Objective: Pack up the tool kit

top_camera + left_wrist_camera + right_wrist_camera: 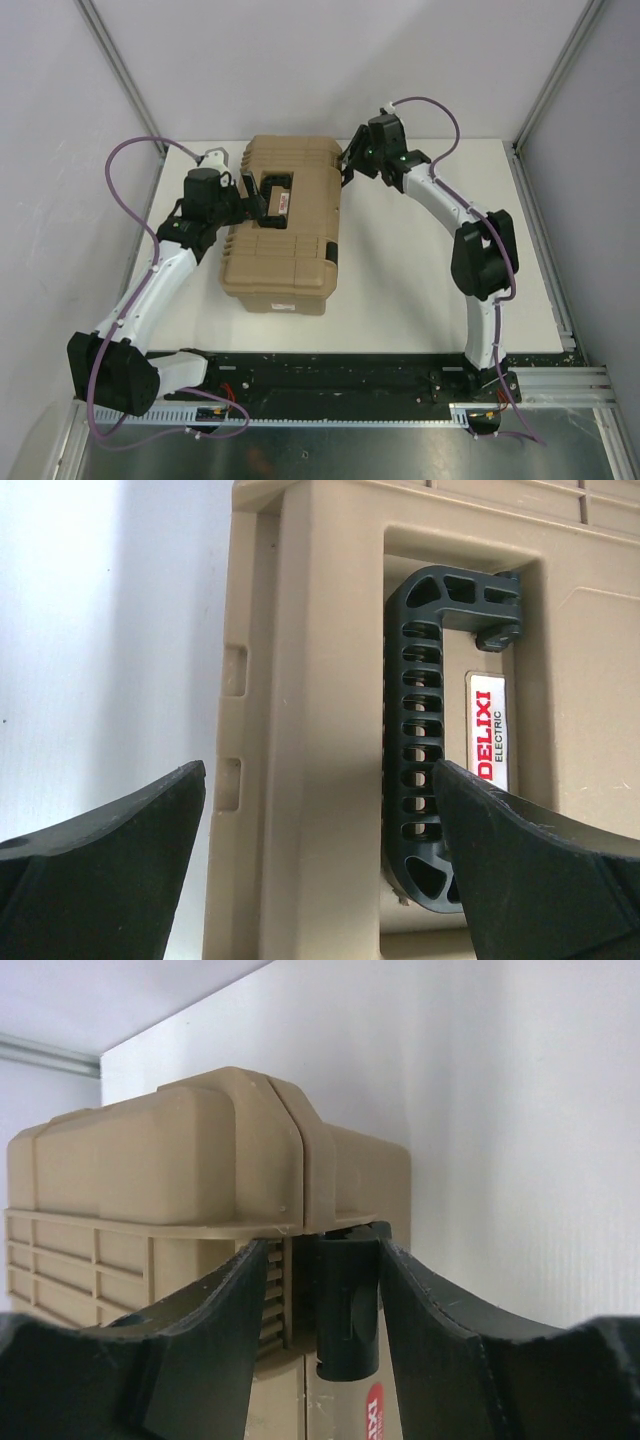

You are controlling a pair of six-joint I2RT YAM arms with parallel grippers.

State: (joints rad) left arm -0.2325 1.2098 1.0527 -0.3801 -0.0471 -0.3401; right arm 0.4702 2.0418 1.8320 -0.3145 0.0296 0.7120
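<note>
The tan ribbed tool kit case (285, 240) lies shut on the white table. Its black handle (272, 198) lies folded flat in the lid recess. My left gripper (255, 200) hovers over the lid and is wide open. In the left wrist view its jaws (320, 770) straddle the lid's edge strip, with the handle (415, 710) by the right finger. My right gripper (347, 165) is at the case's far right side. In the right wrist view its jaws (322, 1243) bracket a black latch (350, 1310). A gap shows on the latch's left side. No loose tools are in view.
A second black latch (330, 250) sits nearer on the case's right side. A red-lettered label (490, 730) lies beside the handle. White walls and aluminium posts (120, 70) enclose the table on three sides. The arms' base rail (340, 375) runs along the near edge.
</note>
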